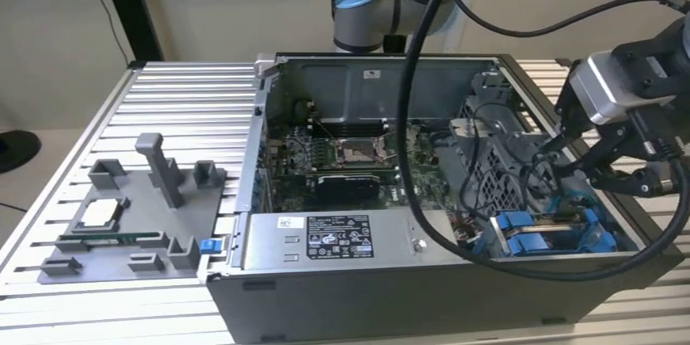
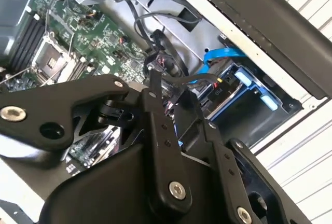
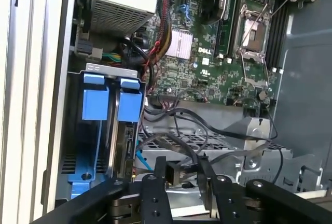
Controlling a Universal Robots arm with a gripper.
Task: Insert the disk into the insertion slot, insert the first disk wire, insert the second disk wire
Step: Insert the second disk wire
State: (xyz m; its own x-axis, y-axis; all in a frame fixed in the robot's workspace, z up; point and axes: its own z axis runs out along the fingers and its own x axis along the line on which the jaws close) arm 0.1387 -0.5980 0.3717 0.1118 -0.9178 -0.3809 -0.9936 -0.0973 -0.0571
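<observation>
The gripper (image 3: 181, 168) has its fingers (image 3: 160, 182) nearly closed on a black wire plug (image 3: 173, 174) — pinched between them; the disk (image 3: 126, 146) sits seated in the insertion slot (image 3: 111, 69), just beside the fingers.

The bench (image 1: 183, 78) is a flat top of ribbed, silver aluminium slats running across the exterior view. Two things lie directly on it. An open dark-grey computer case (image 1: 431, 288) lies on its side toward the exterior view's right. A grey plastic fixture tray (image 1: 105, 271) sits just beside it on the exterior view's left.
</observation>
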